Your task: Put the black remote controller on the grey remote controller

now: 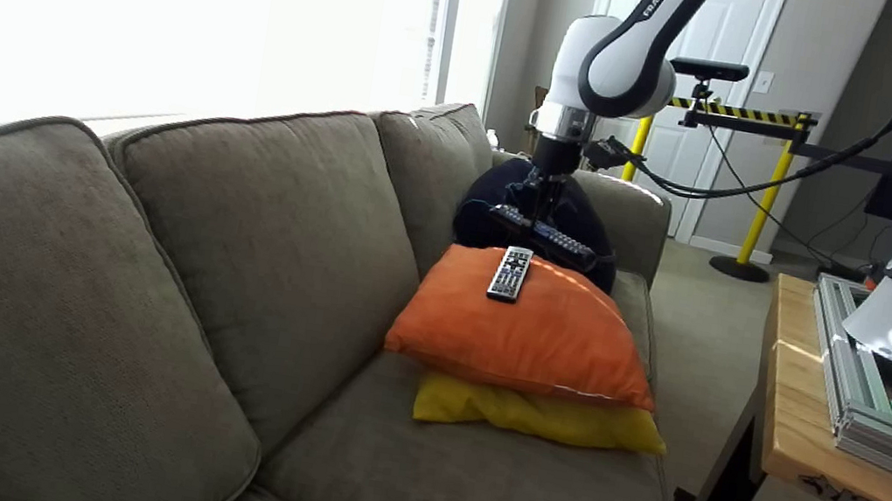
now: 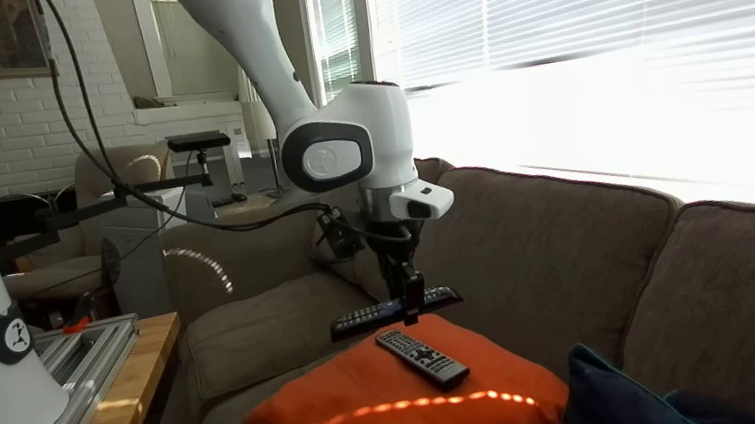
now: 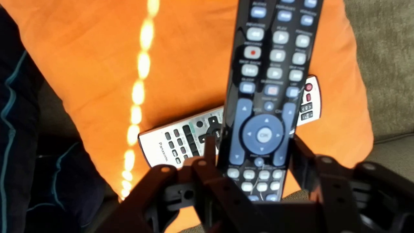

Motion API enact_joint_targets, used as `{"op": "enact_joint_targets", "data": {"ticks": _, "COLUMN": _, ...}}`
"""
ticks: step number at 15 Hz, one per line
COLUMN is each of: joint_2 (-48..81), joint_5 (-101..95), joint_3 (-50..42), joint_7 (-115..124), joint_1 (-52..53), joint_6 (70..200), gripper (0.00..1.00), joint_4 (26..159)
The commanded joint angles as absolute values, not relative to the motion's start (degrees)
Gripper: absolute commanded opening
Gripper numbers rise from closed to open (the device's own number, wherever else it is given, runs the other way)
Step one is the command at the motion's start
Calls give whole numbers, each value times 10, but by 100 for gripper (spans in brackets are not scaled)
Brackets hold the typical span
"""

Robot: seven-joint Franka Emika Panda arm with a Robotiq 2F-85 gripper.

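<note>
Gripper [image 3: 254, 147] pinches black remote [image 2: 376, 315] aloft, clear of grey remote [image 2: 423, 357] lying toward five o'clock in an exterior view; pick-up done, lowering and release seem to remain.

Open air lies around the gripper [image 2: 410, 302] over the orange pillow [image 1: 556, 342], and its bare cloth along both long sides of the grey remote [image 2: 423, 357] leaves room to come down there. In the wrist view the black remote [image 3: 263, 126], clamped in the gripper and jutting past it, crosses over the grey one's middle and blocks a straight reach to it. The sofa back [image 1: 263, 232] walls off one side, a dark blue cushion [image 2: 614, 400] bounds the pillow's end, and the wooden table [image 1: 798, 409] stands beyond a strip of carpet [image 1: 705, 351].
</note>
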State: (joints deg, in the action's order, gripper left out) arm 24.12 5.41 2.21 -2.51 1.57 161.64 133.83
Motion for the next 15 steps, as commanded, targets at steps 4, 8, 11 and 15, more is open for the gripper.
{"op": "enact_joint_targets", "data": {"ticks": 4, "joint_2": 286, "joint_5": 7, "joint_3": 34, "joint_7": -93, "joint_1": 2, "joint_6": 1611, "gripper": 31, "joint_4": 1286}}
{"op": "enact_joint_targets", "data": {"ticks": 8, "joint_2": 311, "joint_5": -12, "joint_3": 42, "joint_7": -138, "joint_1": -3, "joint_6": 1614, "gripper": 31, "joint_4": 1276}}
{"op": "enact_joint_targets", "data": {"ticks": 11, "joint_2": 326, "joint_5": -19, "joint_3": 57, "joint_7": -175, "joint_1": -15, "joint_6": 1613, "gripper": 31, "joint_4": 1269}}
{"op": "enact_joint_targets", "data": {"ticks": 15, "joint_2": 340, "joint_5": -35, "joint_3": 58, "joint_7": -201, "joint_1": -18, "joint_6": 1611, "gripper": 31, "joint_4": 1257}}
